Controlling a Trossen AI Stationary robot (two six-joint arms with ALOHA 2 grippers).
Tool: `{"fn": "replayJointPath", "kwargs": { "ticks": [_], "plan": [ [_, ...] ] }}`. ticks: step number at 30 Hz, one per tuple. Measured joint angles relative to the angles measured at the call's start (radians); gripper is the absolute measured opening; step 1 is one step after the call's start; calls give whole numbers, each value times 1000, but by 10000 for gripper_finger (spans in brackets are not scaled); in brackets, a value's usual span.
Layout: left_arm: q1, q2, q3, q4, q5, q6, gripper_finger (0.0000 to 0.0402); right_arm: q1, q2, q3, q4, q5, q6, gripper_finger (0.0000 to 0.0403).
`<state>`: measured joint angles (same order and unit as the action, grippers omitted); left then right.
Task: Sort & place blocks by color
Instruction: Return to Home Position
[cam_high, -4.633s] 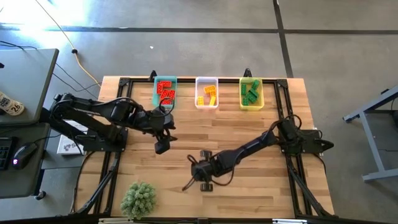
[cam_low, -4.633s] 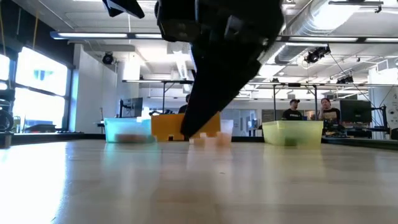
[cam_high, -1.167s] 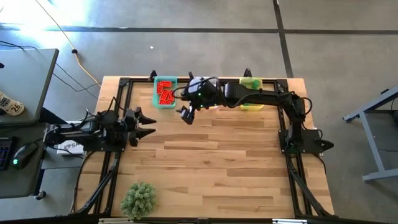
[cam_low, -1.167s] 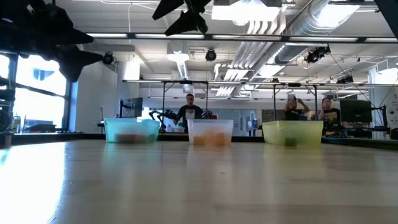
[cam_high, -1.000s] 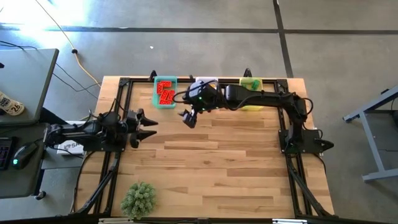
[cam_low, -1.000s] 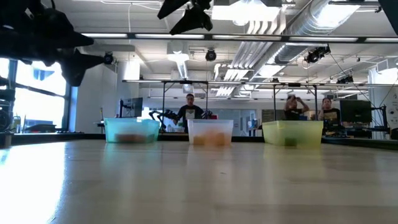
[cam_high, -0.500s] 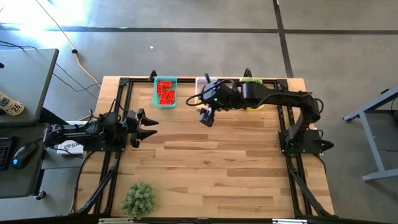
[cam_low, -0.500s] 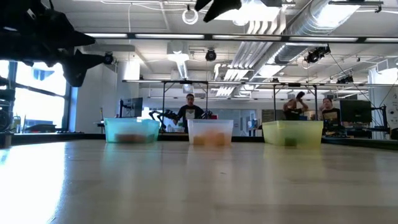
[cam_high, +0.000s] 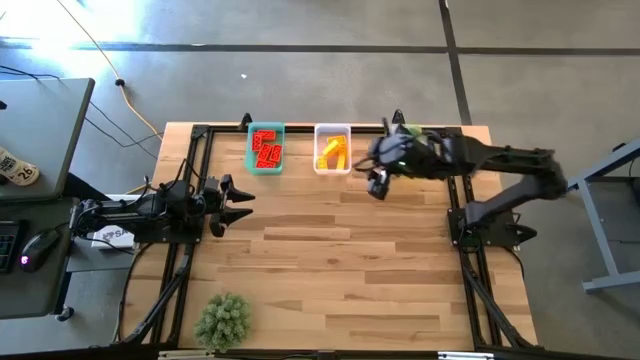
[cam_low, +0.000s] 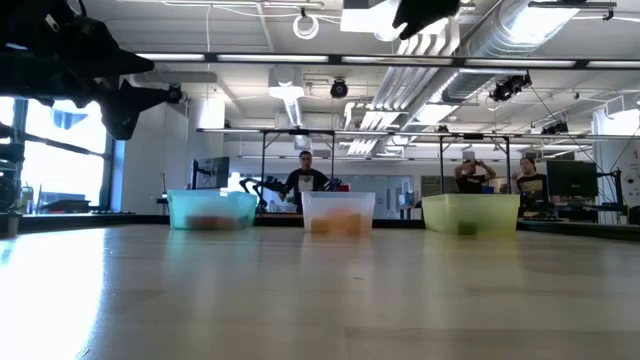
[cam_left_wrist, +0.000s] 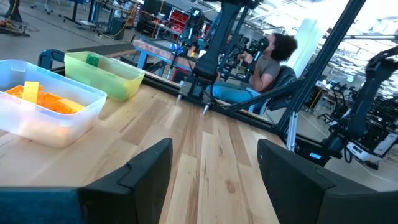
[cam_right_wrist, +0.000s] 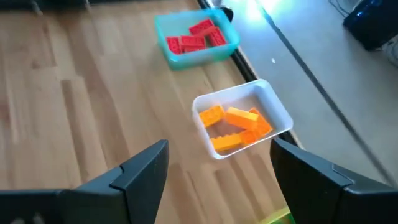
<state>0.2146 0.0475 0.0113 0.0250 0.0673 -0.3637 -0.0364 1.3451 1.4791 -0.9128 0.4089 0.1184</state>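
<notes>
Blocks you can see all lie in the bins at the table's far edge. Nearest you, the plant ball sits by the front edge, toward the left. Farther in, your left gripper hangs at the left side, its fingers apart and empty, pointing across the table. Your right gripper hovers high just in front of the bins, between the clear bin and the yellow bin, with its fingers spread wide and nothing in them. Behind it, from left to right, the teal bin holds red blocks, the clear bin holds yellow-orange blocks, and the yellow bin holds a green block. From above, the right arm covers most of that last bin. Beyond the table, people show among workbenches.
</notes>
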Motion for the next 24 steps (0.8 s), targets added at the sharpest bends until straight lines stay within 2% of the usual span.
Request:
{"fn": "replayJointPath", "kwargs": {
  "ticks": [4,9,20,24],
  "plan": [
    [0,0,0,-1,0,0,225,0,-178,-228,157,-48,38,268],
    [0,0,0,-1,0,0,225,0,-369,-440,286,-98,39,268],
    [0,0,0,-1,0,0,225,0,-673,-800,536,-261,45,268],
    [0,0,0,-1,0,0,225,0,-751,-908,590,-283,84,268]
  ]
}}
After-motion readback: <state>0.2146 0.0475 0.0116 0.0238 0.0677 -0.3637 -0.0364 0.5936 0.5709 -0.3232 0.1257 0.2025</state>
